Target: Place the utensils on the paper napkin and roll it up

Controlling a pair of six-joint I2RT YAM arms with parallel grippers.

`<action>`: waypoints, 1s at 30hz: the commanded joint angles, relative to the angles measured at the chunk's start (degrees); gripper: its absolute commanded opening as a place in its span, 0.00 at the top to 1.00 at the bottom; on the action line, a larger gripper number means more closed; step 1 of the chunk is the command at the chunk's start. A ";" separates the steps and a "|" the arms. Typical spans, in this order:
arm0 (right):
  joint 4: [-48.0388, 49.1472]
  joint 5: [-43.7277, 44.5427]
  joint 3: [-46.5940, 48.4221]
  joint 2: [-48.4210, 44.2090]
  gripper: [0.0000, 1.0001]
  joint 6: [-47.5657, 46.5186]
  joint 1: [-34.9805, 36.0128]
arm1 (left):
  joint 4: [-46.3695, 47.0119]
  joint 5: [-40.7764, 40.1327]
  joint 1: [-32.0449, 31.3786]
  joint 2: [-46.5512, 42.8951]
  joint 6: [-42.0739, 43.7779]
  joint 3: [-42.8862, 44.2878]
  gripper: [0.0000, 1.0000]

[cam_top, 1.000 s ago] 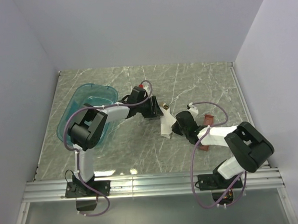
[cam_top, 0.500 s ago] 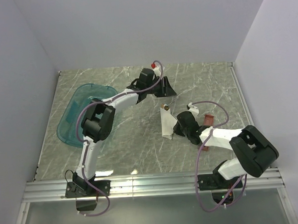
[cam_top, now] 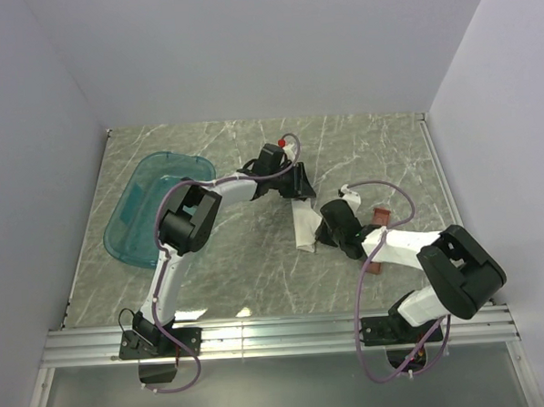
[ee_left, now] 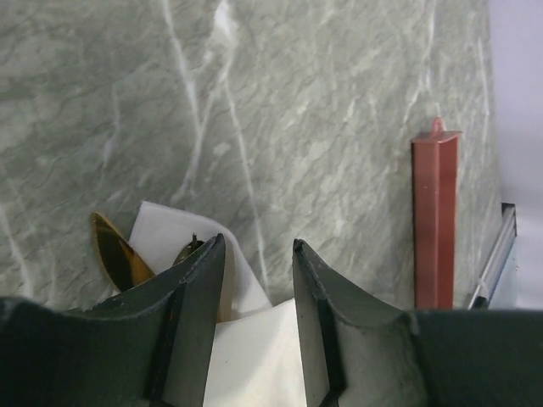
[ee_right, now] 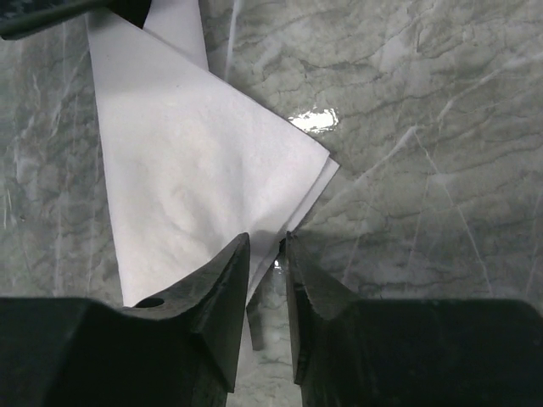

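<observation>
**Rolling stage, bundle part-formed.** We see the paper napkin [cam_top: 302,227] as a narrow white bundle near the middle of the bench [cam_top: 212,270], its long axis running from the far edge toward the near edge. The utensils [ee_left: 114,252] are already wrapped inside. Only a brownish tip and a dark tip poke out of the paper at the far end, so we judge the placing step done and the rolling step in hand.

The left gripper [ee_left: 259,254] hangs over that far end with its jaws spread, paper showing in the gap between them. The right gripper [ee_right: 267,246] sits at the near end. Its jaws are narrowly parted with the napkin's edge lying in the gap, and they do not appear to clamp it. In the right wrist view the paper is still a loose fold with an open, layered corner, not a tight roll.

The reddish-brown tray [ee_left: 434,220] lies toward the right edge, and the teal tub [cam_top: 136,215] lies by the left edge, well apart from the bundle.

The next move, as we judge it, calls for catching the loose corner and turning it over the bundle. The far end should be steadied meanwhile, so that the utensils do not slide out.
</observation>
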 commanded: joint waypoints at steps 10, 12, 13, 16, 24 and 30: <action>-13.94 2.68 8.24 -6.10 0.63 5.88 -2.33 | 1.28 -3.22 1.23 -2.83 1.47 -2.88 0.56; -16.60 2.77 9.22 -5.23 0.61 9.77 -2.68 | 1.02 -3.48 1.23 -2.83 1.38 -3.05 0.56; -17.22 2.33 9.40 -4.70 0.59 12.22 -2.86 | 1.10 -3.75 1.23 -2.83 1.38 -3.14 0.56; -17.05 0.84 8.96 -3.91 0.57 16.88 -2.86 | 1.45 -3.57 1.23 -2.83 1.12 -3.58 0.56; -12.93 -0.31 5.01 -3.64 0.53 23.67 -2.86 | 1.63 -4.01 1.23 -3.09 1.03 -4.64 0.57; -7.48 1.54 3.95 -1.27 0.52 23.67 -2.86 | 2.60 -3.75 1.23 -2.65 0.33 -5.34 0.58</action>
